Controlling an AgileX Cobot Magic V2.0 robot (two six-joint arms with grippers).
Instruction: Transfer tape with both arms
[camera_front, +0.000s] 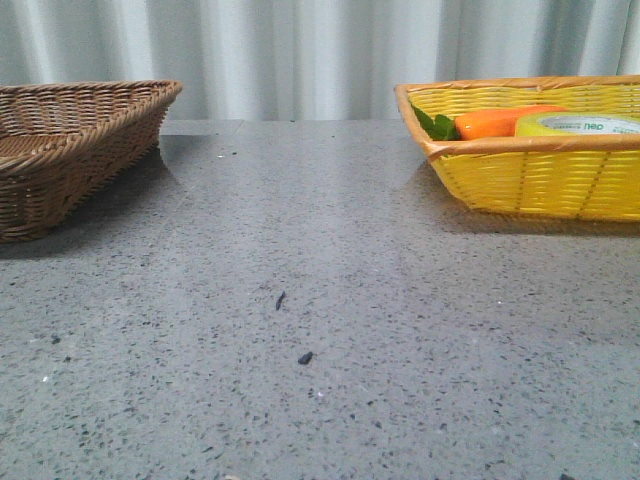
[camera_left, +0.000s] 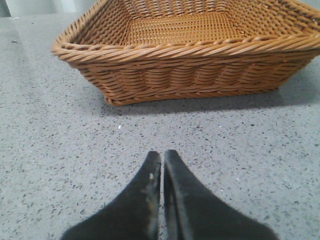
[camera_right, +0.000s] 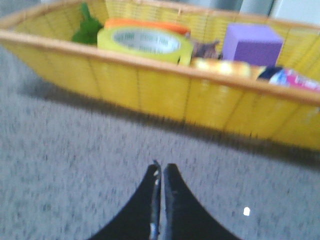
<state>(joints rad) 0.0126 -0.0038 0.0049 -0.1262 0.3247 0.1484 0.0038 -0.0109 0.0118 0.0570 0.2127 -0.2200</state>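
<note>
Front view: speckled grey stone bench (camera_front: 300, 330), with a brown woven wicker basket (camera_front: 70, 150) at the left edge and a yellow woven basket with a tan rim (camera_front: 540, 180) at the right. Wide roll of yellow-green tape (camera_front: 580, 125) lying flat inside the yellow basket, pale grey-white face up with small green lettering, touching or just beside an orange carrot with green leaves (camera_front: 500, 122). No arm in this view.

Left wrist view: black left hand (camera_left: 162, 165) over bare bench, fingertips pressed together, pinching nothing. Brown wicker basket ahead of it, well apart from the fingertips.

Right wrist view, blurred: black right hand (camera_right: 161, 172) likewise pressed together and holding nothing, over the bench near the yellow basket's wall. Tape roll inside, its glossy yellow-green side wall and pale ring face showing, carrot just behind it. Also in the basket: purple block (camera_right: 252, 44), shiny yellow item (camera_right: 220, 67), pink-and-dark packet (camera_right: 290, 79), too blurred to name.
</note>
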